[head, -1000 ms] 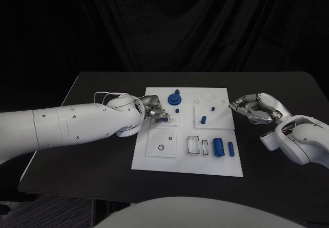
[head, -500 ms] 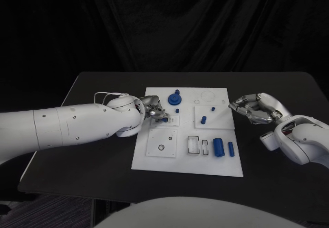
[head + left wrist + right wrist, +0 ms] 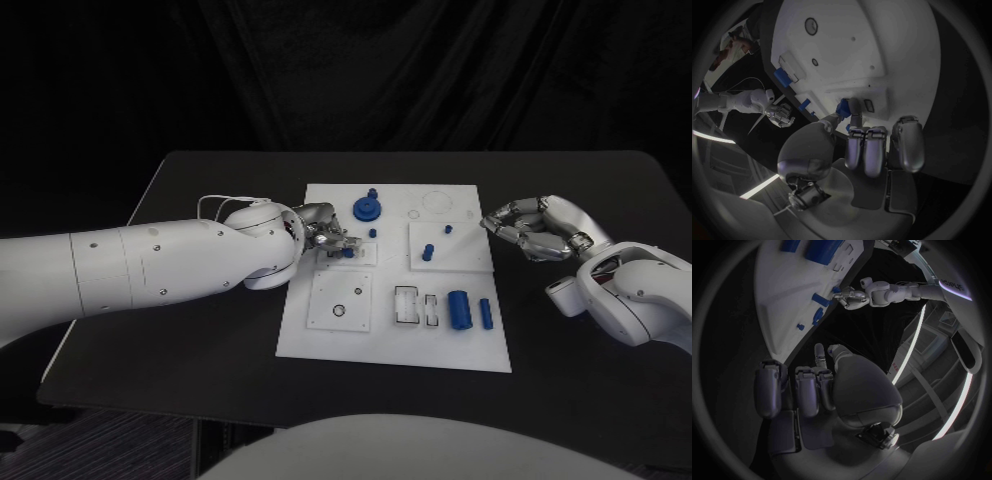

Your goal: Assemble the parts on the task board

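Head view: left hand point(image 3: 320, 233) pinches blue part point(image 3: 343, 252) at board point(image 3: 389, 345) left socket | right hand point(image 3: 531, 228) curled, holding nothing, beside board | progress: gear point(image 3: 368, 209) and pegs seated; cylinders point(image 3: 459, 309) still loose

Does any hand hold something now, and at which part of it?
The left hand pinches a small blue part at its end, over the task board. The right hand holds nothing.

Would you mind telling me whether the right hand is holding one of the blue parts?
No, the right hand hangs beside the board with curled fingers and nothing in them.
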{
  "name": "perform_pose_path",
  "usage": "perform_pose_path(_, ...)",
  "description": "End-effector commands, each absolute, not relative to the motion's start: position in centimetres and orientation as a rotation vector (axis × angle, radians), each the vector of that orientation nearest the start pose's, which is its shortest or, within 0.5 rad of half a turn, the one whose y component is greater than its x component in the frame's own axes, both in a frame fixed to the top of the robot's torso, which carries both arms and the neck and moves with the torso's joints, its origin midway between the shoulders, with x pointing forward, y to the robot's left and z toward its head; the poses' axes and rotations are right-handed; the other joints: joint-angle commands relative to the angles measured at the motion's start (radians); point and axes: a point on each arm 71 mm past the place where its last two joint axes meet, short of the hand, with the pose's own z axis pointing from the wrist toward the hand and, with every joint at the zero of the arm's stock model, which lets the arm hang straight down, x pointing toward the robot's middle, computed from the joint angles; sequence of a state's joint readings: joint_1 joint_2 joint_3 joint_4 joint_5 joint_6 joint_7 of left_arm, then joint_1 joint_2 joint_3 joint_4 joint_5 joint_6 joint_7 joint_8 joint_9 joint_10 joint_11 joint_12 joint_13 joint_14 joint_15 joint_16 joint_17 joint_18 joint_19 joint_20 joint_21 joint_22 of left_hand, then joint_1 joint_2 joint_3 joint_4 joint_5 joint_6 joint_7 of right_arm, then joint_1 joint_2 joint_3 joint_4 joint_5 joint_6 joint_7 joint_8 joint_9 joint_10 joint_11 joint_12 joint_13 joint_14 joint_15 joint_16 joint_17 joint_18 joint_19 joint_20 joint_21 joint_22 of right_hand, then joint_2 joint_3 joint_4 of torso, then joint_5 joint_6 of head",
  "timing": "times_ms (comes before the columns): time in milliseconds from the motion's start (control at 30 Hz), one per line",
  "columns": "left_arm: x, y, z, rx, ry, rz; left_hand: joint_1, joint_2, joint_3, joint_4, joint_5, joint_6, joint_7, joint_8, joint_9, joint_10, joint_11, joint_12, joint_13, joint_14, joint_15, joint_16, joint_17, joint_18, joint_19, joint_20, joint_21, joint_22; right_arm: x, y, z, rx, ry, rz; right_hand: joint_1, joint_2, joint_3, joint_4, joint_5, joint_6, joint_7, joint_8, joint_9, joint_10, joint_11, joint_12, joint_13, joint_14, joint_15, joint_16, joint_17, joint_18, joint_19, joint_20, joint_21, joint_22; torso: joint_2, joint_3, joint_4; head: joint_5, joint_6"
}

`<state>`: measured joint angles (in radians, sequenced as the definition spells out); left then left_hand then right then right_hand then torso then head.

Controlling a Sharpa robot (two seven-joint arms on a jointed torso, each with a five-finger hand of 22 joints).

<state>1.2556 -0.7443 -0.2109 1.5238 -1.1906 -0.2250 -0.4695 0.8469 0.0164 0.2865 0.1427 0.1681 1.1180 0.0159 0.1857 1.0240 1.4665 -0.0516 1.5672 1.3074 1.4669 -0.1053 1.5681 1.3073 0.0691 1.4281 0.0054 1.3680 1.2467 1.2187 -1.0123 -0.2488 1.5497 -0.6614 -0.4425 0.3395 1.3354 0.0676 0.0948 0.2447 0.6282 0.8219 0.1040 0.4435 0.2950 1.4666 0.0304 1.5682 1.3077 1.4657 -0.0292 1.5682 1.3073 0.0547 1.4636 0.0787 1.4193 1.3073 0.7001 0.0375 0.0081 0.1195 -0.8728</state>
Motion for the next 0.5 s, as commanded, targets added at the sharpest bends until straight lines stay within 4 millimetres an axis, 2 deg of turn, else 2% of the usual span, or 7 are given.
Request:
perform_pose_path(33, 47.03, 17.36, -24.12, -0.107, 2.081, -0.443, -0.01, 0.002, -0.025, 0.016, -0.013, 0.009, -0.001, -0.005, -0.003, 0.104, -0.003, 0.004, 0.263, 0.104, -0.002, 0.003, 0.263, 0.007, -0.002, -0.001, -0.005, 0.001, 44.76, -28.15, -23.23, 0.492, 1.662, 1.04, 0.012, 0.002, 0.005, -0.003, 0.007, -0.004, 0.0, 0.007, 0.001, 0.104, -0.002, 0.003, 0.263, 0.105, -0.006, 0.003, 0.263, -0.012, 0.02, -0.005, -0.006, 0.207, -0.001, 0.0, 0.0002, 0.0, 0.0)
perform_pose_path(167, 47.09, 17.45, -24.2, -0.107, 2.087, -0.434, -0.008, 0.004, -0.051, 0.039, -0.028, 0.014, -0.001, -0.008, -0.002, 0.104, -0.003, 0.004, 0.263, 0.104, -0.002, 0.003, 0.263, 0.007, -0.001, -0.001, -0.007, 0.001, 44.76, -28.13, -23.24, 0.493, 1.664, 1.04, 0.016, 0.0, 0.009, -0.007, 0.014, -0.006, 0.0, 0.009, 0.001, 0.104, -0.002, 0.003, 0.263, 0.105, -0.006, 0.003, 0.263, -0.012, 0.02, -0.005, -0.007, 0.207, 0.0, 0.0002, 0.0003, 0.0, 0.0)
perform_pose_path(300, 47.14, 17.54, -24.24, -0.108, 2.09, -0.429, -0.004, 0.006, -0.057, 0.043, -0.028, 0.019, -0.003, -0.005, 0.001, 0.104, -0.004, 0.004, 0.263, 0.104, -0.002, 0.003, 0.263, 0.007, 0.0, -0.001, -0.006, 0.004, 44.76, -28.14, -23.26, 0.494, 1.666, 1.039, 0.018, -0.001, 0.011, -0.01, 0.018, -0.006, 0.0, 0.011, 0.001, 0.104, -0.002, 0.003, 0.263, 0.105, -0.006, 0.003, 0.263, -0.012, 0.019, -0.005, -0.007, 0.207, 0.0, 0.0, 0.0, -0.001, 0.0)
perform_pose_path(500, 47.19, 17.61, -24.24, -0.109, 2.087, -0.431, 0.043, 0.018, -0.071, 0.04, 0.011, 0.019, -0.006, -0.001, 0.016, 0.104, -0.007, 0.004, 0.263, 0.104, -0.005, 0.003, 0.263, 0.007, 0.001, -0.004, -0.008, 0.005, 44.75, -28.17, -23.28, 0.495, 1.669, 1.038, 0.02, -0.002, 0.012, -0.012, 0.022, -0.007, 0.001, 0.012, 0.001, 0.104, -0.002, 0.003, 0.263, 0.105, -0.006, 0.003, 0.263, -0.012, 0.019, -0.005, -0.008, 0.207, 0.0, 0.0001, 0.0007, -0.001, 0.0)
